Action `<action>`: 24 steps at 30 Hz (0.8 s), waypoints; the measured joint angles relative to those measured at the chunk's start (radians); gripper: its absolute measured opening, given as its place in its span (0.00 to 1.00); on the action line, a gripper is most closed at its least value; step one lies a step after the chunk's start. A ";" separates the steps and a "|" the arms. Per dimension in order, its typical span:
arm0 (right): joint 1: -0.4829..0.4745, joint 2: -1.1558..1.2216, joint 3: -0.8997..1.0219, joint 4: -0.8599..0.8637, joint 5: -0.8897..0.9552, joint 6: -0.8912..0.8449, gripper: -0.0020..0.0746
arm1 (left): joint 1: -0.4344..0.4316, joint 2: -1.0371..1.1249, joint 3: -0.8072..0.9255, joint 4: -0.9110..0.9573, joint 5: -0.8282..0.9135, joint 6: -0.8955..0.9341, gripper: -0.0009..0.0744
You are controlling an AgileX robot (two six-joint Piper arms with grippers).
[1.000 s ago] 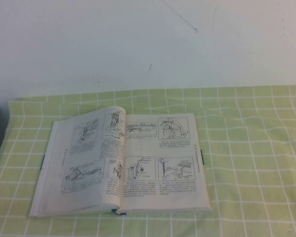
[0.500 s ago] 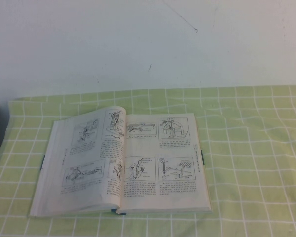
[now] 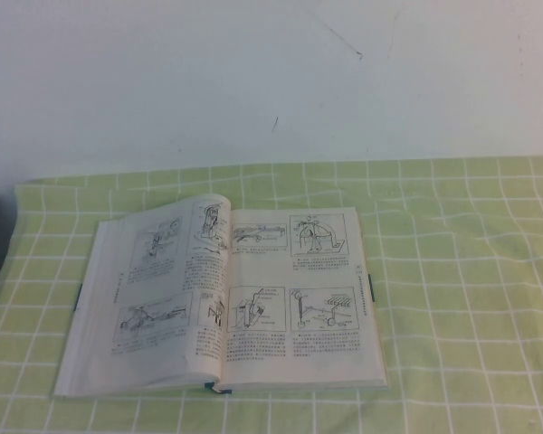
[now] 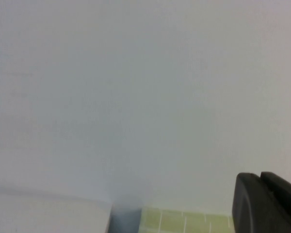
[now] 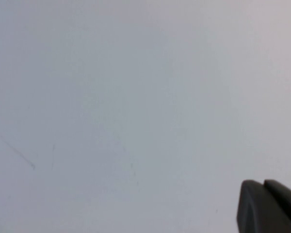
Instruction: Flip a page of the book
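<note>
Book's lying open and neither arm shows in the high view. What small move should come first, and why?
Probably bring the right gripper down toward the outer edge of the page. That leaf lies flat on the right half of the open book, untouched, and both the right and the left gripper face the wall, well away from the green checked cloth.

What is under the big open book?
The book lies on a green checked tablecloth; anything beneath it is hidden. Left gripper and right gripper point toward the white wall, away from it.
</note>
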 joint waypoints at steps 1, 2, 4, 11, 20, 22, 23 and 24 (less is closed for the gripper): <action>0.000 0.034 -0.031 0.000 0.044 0.000 0.02 | 0.000 0.042 -0.032 0.000 0.037 0.000 0.01; 0.000 0.064 -0.060 0.000 0.080 0.000 0.02 | 0.000 0.074 -0.055 0.000 0.064 0.000 0.01; 0.000 0.149 -0.116 0.000 0.171 -0.008 0.02 | -0.004 0.154 -0.113 0.000 0.138 0.000 0.01; 0.000 0.457 -0.253 0.038 0.458 -0.167 0.02 | -0.074 0.419 -0.276 -0.026 0.332 0.034 0.01; 0.000 0.679 -0.276 0.395 0.541 -0.442 0.02 | -0.171 0.721 -0.328 -0.349 0.378 0.319 0.01; 0.000 0.750 -0.290 0.492 0.602 -0.572 0.02 | -0.190 0.791 -0.328 -0.466 0.374 0.435 0.01; 0.000 0.781 -0.299 0.526 0.626 -0.615 0.02 | -0.199 0.818 -0.328 -0.525 0.372 0.487 0.01; 0.000 0.822 -0.310 0.566 0.654 -0.661 0.02 | -0.207 0.851 -0.328 -0.584 0.370 0.553 0.01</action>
